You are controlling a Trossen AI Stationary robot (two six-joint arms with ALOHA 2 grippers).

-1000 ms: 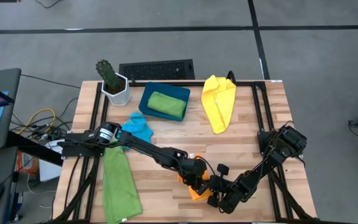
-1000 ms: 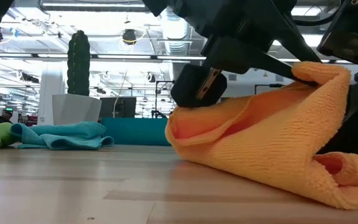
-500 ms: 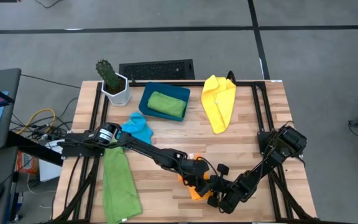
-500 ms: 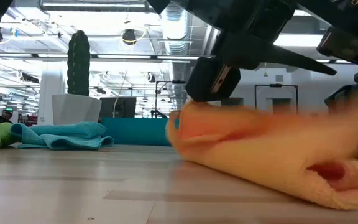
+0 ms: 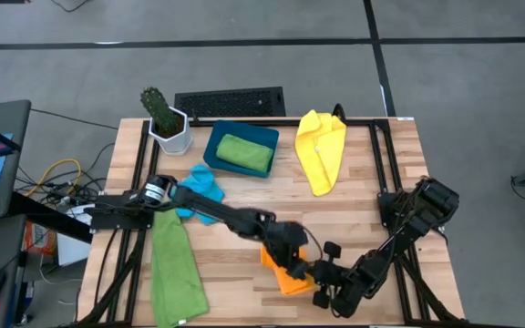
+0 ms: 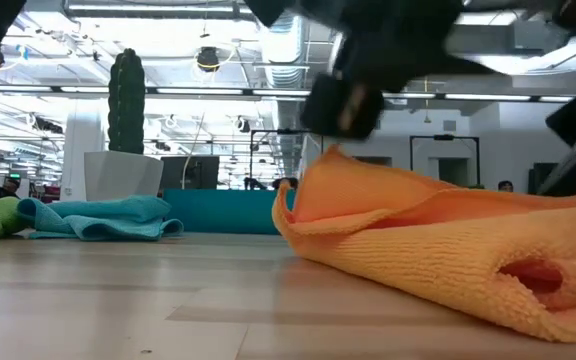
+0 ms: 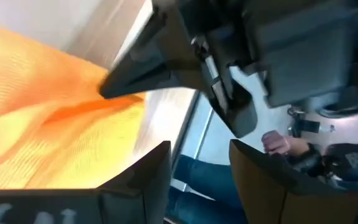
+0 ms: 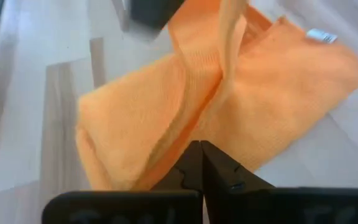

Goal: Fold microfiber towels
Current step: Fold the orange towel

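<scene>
Altogether, five microfiber towels are counted on the wooden table (image 5: 372,182). One orange towel (image 5: 287,272) is laid in a loose, part-folded heap near the front edge, between the two arms. Two green towels are present: one green towel (image 5: 175,269) is spread along the left front side, and a second green towel (image 5: 244,153) is seated inside the single dark teal tray (image 5: 213,146) at the back. One sky-blue towel (image 5: 200,186) is bunched just in front of the tray, and one yellow towel (image 5: 321,148) is draped at the back right.

The left gripper (image 5: 292,258) is positioned over the orange towel; in the left wrist view its fingers (image 7: 143,180) are seen spread apart, with nothing pinched between them. The right gripper (image 5: 328,290) is placed at the towel's front right edge; its fingers (image 8: 191,168) are pressed together, and no cloth is seen caught between them.

One potted cactus (image 5: 164,118) is stood at the back left corner.
</scene>
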